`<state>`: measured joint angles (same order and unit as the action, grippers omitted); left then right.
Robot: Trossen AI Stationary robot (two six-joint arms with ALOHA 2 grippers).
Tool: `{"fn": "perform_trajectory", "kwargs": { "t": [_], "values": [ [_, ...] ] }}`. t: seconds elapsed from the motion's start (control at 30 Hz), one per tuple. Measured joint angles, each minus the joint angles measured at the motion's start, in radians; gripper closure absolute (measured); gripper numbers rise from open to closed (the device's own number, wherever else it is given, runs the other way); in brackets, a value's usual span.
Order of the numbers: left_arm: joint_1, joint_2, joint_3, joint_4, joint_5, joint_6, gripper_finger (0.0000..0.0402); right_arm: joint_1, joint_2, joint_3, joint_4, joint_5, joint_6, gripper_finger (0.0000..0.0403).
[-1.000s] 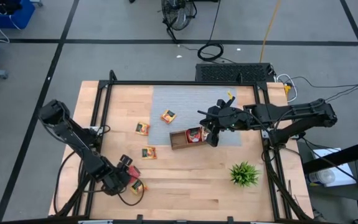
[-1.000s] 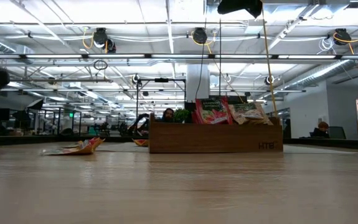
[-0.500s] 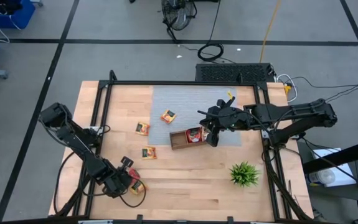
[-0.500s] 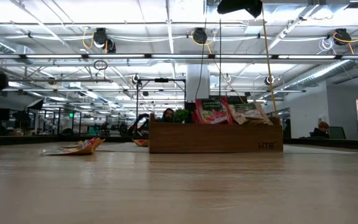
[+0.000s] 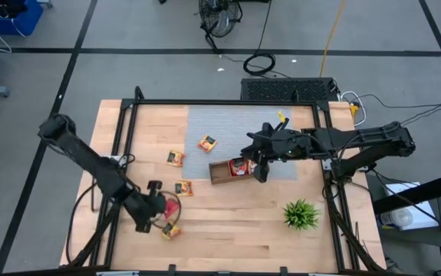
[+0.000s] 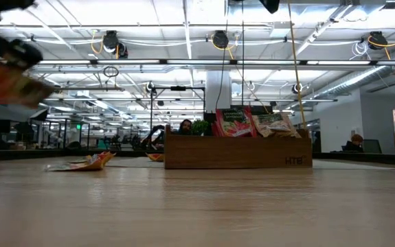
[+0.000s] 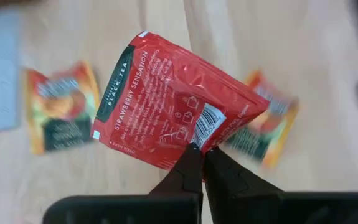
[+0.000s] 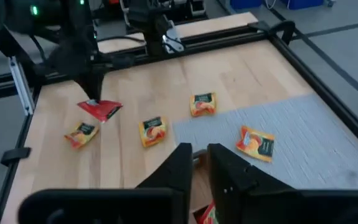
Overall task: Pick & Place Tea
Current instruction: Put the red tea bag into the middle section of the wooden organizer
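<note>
I see a grey tiled floor [image 5: 166,73] around my table [image 5: 228,226], cables [image 5: 260,61] lying on it. Beyond, an open office: white ceiling [image 6: 170,20], pipes, round lamps [image 6: 219,38].

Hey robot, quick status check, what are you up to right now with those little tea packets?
Left end effector shut on red sachet, lifted off table. Right end effector over wooden tray, slightly open, empty. Four orange sachets loose. Path clear.
</note>
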<state>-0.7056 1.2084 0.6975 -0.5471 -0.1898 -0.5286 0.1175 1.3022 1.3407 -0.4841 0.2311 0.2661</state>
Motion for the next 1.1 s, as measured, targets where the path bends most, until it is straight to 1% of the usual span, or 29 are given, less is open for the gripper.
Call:
{"fn": "perform_trajectory", "kwargs": {
  "t": [0.17, 0.3, 0.43, 0.6, 0.67, 0.77, 0.9, 1.1],
  "values": [
    [0.077, -0.134, 0.072, 0.012, -0.073, -0.019, 0.0397, 0.000, 0.000, 0.000, 0.003, -0.001, 0.002, 0.0331],
    [0.137, -0.206, 0.141, 0.087, -0.110, 0.021, 0.0397, 0.000, 0.000, 0.000, 0.022, -0.001, -0.003, 0.0319],
    [0.187, -0.245, 0.177, 0.226, -0.112, 0.090, 0.0397, 0.000, 0.000, 0.000, 0.073, -0.001, -0.044, 0.0316],
    [0.229, -0.258, 0.181, 0.456, -0.104, 0.153, 0.0397, 0.000, 0.000, 0.000, 0.130, -0.001, -0.050, 0.0318],
    [0.245, -0.253, 0.181, 0.526, -0.085, 0.168, 0.0397, 0.000, 0.000, 0.000, 0.150, -0.033, -0.050, 0.0317],
    [0.291, -0.222, 0.181, 0.627, 0.002, 0.176, 0.0397, -0.004, 0.000, 0.000, 0.217, -0.128, -0.050, 0.0310],
    [0.387, -0.136, 0.182, 0.773, 0.172, 0.173, 0.0397, -0.019, -0.001, 0.001, 0.306, -0.244, -0.074, 0.0295],
    [0.511, -0.029, 0.181, 1.001, 0.385, 0.135, 0.0397, -0.051, -0.001, 0.001, 0.377, -0.374, -0.103, 0.0271]
  ]
}}
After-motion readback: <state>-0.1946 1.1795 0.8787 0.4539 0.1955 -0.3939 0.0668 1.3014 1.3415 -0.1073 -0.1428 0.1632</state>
